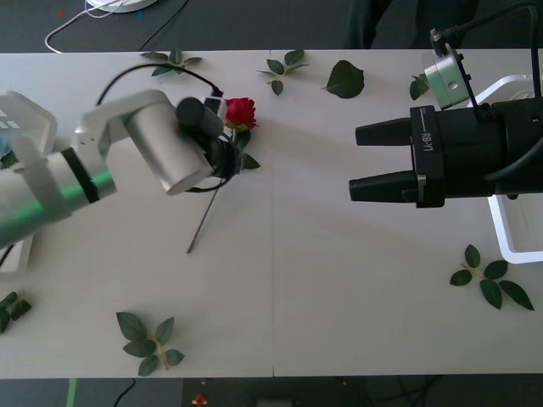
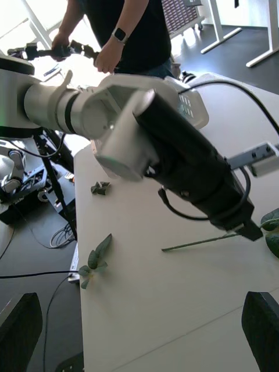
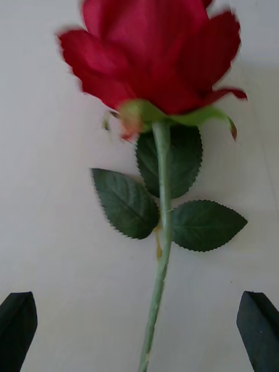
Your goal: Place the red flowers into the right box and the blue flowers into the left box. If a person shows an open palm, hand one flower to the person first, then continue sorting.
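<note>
Rose [image 1: 241, 111] below your left gripper [image 1: 227, 153]: the red bloom lies on the white table [image 1: 339, 280] just beyond the fingertips, its thin green stem [image 1: 204, 222] running back under the wrist. In the left wrist view the black fingers [image 3: 17, 328] stand wide apart, one on each side of the stem [image 3: 158, 279], closed on nothing, with three green leaves [image 3: 125, 202] spread flat between them and the bloom [image 3: 154, 55]. Your right gripper [image 1: 361, 159] hovers well apart from the rose, its two black fingers spread and empty, pointing across the table toward the left arm. Behind that gripper's wrist sits the right box [image 1: 513, 222]. Loose leaf sprigs [image 1: 148, 337] lie scattered on the table, away from both grippers.
</note>
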Controlling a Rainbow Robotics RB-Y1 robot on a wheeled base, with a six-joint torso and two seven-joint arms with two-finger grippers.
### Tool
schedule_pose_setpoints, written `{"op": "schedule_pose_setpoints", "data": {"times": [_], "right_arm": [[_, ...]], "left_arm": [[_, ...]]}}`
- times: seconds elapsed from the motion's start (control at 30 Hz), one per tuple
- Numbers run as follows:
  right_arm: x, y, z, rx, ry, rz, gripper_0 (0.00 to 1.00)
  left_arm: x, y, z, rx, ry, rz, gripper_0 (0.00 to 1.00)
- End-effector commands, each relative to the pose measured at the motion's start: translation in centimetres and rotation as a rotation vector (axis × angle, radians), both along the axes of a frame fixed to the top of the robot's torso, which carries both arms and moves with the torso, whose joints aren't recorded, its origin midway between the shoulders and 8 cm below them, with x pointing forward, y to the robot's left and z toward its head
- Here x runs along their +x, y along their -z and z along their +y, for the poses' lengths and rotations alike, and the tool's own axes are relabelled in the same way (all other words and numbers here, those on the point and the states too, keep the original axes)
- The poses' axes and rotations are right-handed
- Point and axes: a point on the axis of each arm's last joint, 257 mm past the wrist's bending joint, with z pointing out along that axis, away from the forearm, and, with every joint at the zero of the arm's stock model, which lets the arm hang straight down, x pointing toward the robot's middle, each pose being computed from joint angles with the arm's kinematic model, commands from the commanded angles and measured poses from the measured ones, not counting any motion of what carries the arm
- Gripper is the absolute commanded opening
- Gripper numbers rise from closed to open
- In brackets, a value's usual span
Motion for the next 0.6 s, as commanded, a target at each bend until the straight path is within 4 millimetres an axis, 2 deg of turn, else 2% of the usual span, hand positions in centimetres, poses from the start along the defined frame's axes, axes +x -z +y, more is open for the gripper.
{"op": "schedule_pose_setpoints", "data": {"times": [0.03,0.1,0.27,0.3,0.33,0.37,0.4,0.6], "right_arm": [[-0.9,-0.4,0.7,0.011,-0.028,-0.037,1.00],[-0.9,-0.4,0.7,0.011,-0.028,-0.037,1.00],[-0.9,-0.4,0.7,0.011,-0.028,-0.037,1.00],[-0.9,-0.4,0.7,0.011,-0.028,-0.037,1.00],[-0.9,-0.4,0.7,0.011,-0.028,-0.037,1.00],[-0.9,-0.4,0.7,0.011,-0.028,-0.037,1.00],[-0.9,-0.4,0.7,0.011,-0.028,-0.037,1.00],[-0.9,-0.4,0.7,0.011,-0.028,-0.037,1.00]], "left_arm": [[1.6,-0.9,-3.6,0.017,0.102,-0.074,1.00],[1.7,0.0,-4.0,0.012,0.122,-0.083,1.00],[1.9,0.5,-4.7,0.009,0.139,-0.096,1.00],[1.9,0.5,-4.8,0.011,0.141,-0.098,0.80],[1.9,0.6,-4.8,0.015,0.141,-0.098,0.55],[1.9,0.5,-5.0,0.014,0.145,-0.102,0.38],[1.9,0.5,-5.0,0.018,0.146,-0.103,0.00],[2.1,0.2,-5.0,0.031,0.154,-0.120,0.00]]}}
